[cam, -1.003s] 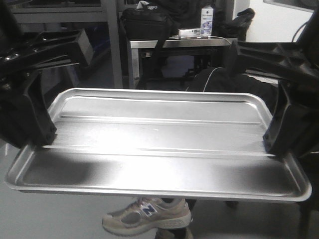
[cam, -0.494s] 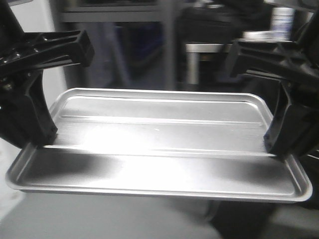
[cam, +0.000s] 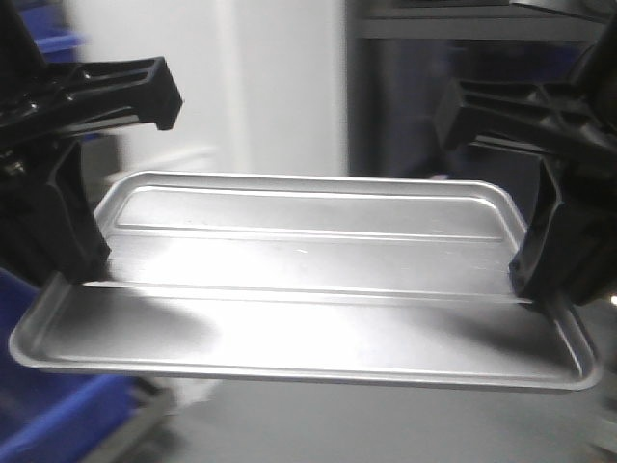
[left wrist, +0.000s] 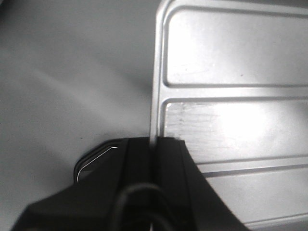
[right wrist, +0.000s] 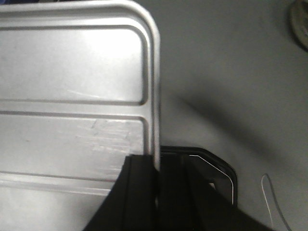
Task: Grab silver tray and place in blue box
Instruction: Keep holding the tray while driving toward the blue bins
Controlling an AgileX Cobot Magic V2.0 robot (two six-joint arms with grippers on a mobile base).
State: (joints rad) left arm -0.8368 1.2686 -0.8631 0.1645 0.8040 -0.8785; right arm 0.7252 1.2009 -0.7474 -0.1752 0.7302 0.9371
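The silver tray point(cam: 308, 260) hangs level in the air, held at both short ends. My left gripper point(cam: 82, 275) is shut on its left rim, and the left wrist view shows that rim point(left wrist: 155, 96) running into the shut left gripper point(left wrist: 153, 142). My right gripper point(cam: 535, 289) is shut on the right rim; the right wrist view shows the tray point(right wrist: 72, 96) with the right gripper point(right wrist: 156, 161) clamped on its edge. A corner of the blue box point(cam: 48, 424) shows low at the left, below the tray, blurred.
The background is blurred: a pale wall point(cam: 280, 87) behind the tray, dark shelving point(cam: 415, 87) to the right. Grey floor point(left wrist: 72, 72) lies under the tray. A round object point(right wrist: 301, 21) and a thin white cable point(right wrist: 269, 192) lie on the floor at the right.
The background has swept to the right while the tray stays fixed in both grippers. The bag, table and shoe have left the view, and the blue box has come in at the lower left.
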